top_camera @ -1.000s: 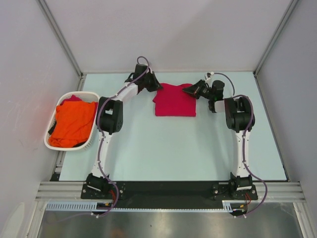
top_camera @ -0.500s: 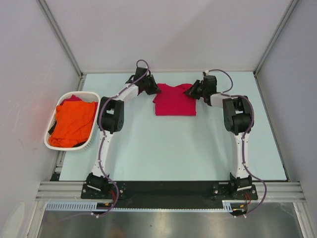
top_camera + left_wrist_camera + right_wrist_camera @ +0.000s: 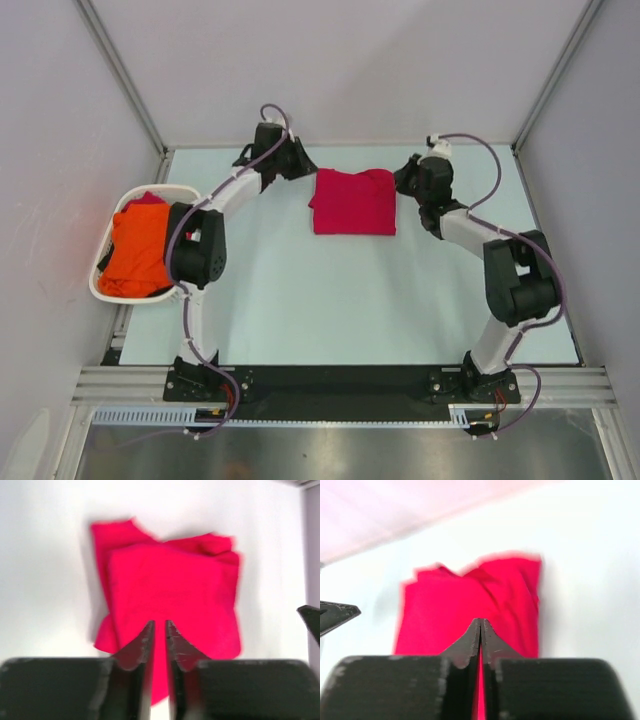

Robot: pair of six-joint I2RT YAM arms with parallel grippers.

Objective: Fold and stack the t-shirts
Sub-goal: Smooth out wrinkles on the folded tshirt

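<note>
A crimson t-shirt [image 3: 352, 202] lies folded into a rough rectangle at the back middle of the table, also seen from the left wrist [image 3: 175, 595] and the right wrist [image 3: 470, 600]. My left gripper [image 3: 297, 164] hovers just off its upper left corner. Its jaws [image 3: 160, 622] stand a narrow gap apart with nothing between them. Just off the shirt's upper right corner is my right gripper [image 3: 407, 179], whose fingertips [image 3: 480, 620] are pressed together and hold nothing. An orange t-shirt [image 3: 140, 250] lies crumpled in the basket at the left.
The white oval basket [image 3: 103, 288] sits at the table's left edge, partly behind the left arm's elbow [image 3: 195, 245]. A bit of crimson cloth [image 3: 147, 199] peeks out at its far end. Grey walls close in the back and both sides.
Both grippers have drawn back from the crimson shirt's far corners, the left one to the left and the right one to the right. The left jaws have parted slightly.
</note>
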